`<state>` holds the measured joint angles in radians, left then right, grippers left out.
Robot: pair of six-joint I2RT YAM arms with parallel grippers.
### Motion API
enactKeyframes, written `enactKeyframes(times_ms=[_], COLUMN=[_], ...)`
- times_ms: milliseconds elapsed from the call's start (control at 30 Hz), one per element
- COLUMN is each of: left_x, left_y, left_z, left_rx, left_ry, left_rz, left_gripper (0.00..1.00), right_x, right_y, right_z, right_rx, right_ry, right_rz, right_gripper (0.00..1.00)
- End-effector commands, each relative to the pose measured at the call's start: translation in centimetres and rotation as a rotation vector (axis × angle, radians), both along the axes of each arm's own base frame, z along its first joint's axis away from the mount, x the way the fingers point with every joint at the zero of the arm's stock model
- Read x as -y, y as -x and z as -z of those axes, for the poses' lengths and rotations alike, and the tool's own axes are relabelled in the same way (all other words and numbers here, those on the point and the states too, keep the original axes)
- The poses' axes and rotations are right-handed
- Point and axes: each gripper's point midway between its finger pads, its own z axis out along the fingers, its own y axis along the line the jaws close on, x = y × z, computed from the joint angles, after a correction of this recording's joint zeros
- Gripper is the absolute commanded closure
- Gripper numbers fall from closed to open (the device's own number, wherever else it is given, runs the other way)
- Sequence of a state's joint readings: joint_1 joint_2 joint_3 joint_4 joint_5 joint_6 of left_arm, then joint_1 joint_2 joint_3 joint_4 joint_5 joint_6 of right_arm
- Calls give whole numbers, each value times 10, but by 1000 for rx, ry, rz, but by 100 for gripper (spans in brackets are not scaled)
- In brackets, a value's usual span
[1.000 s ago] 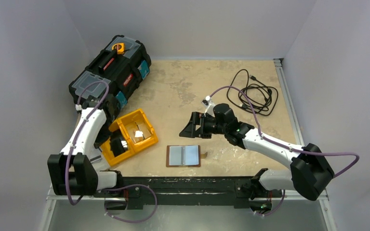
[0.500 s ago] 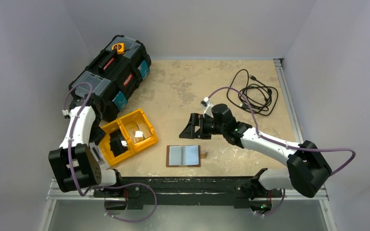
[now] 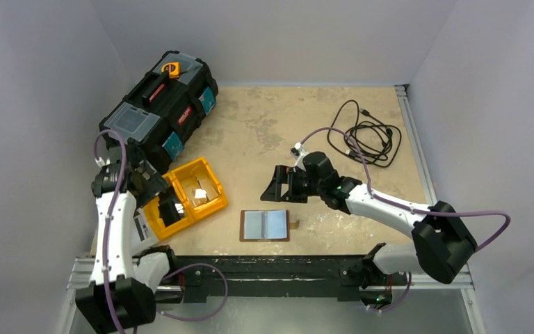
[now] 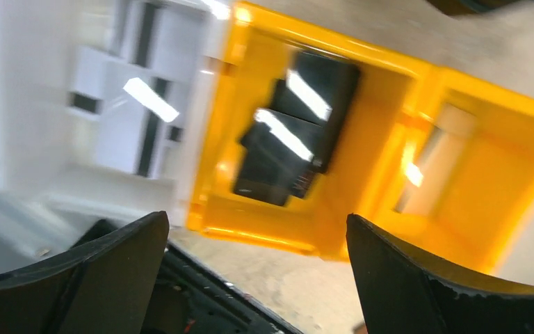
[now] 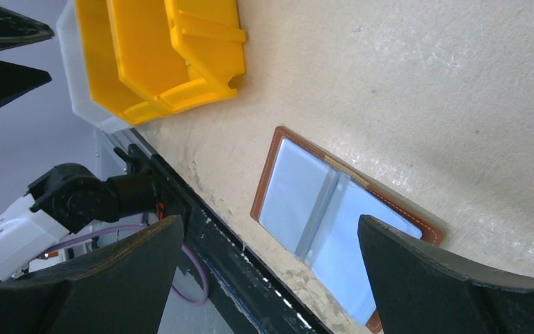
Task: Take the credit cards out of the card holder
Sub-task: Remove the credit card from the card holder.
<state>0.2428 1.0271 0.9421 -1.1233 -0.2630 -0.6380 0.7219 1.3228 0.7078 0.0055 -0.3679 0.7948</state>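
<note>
Since the card holder (image 3: 265,225) lies opened flat and loose on the worktop (image 3: 306,118), low centre of the top view and near the front edge, treat it as the weak spot: nothing pins it down. Its pale pockets look flat, and you can't tell whether a card is tucked inside. If one is, a pinch on its edge may lift or drag the whole holder, fold it shut, or shove it toward the front edge. The snap tab (image 3: 295,223) sticks out at its right side and could snag a finger.

The right claw (image 5: 270,223) hangs above the holder, spread wide, holding nothing. Come down dead centre and you hit the spine, not a pocket.

Left of that, the left claw (image 4: 256,223) is also spread wide and empty, over the orange tray (image 3: 212,206). Dark cards (image 4: 295,132) lie in the tray's left compartment, with something pale in the right one. The wrist view there is blurred, so depth is a guess. Dip low and a finger clips the tray wall, tipping or sliding the tray and spilling cards.

Further up, the black toolbox (image 3: 160,104) sits just beside the tray at upper left, and a wide left-arm swing could bump it. The cable (image 3: 365,136) at upper right is well apart from everything, so it's low risk.
</note>
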Motion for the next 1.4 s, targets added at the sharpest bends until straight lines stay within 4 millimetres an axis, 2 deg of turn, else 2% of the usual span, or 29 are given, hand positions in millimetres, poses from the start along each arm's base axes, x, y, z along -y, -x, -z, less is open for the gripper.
enactKeyframes(times_ms=[0,167,267,467,600,667,1067,1367], left_x=[53,116,153,195,208,213,230,238], left_y=[-36,-39,-36,-33,-29,-28,-19,-11], left_z=[-18,-28,-31,-32,-21,-17,4,23], left_rx=[280,349,368,394,354,353,288,228], left_ry=[196,328,421,507,517,537,557,573], left_rz=[272,520,642,788,823,830,858,857], left_gripper=[0,0,0,0,0,0,0,0], right_x=[0,-12,-20,-30,-40,-45,-48,-38], right_y=[-10,3,8,15,21,25,28,41], right_z=[-8,5,11,25,39,47,84,111], right_rx=[51,54,51,61,51,45,35,-24], right_ry=[42,123,174,262,327,357,540,580], right_rz=[74,112,131,169,156,145,125,89], right_gripper=[1,1,6,22,37,41,47,76])
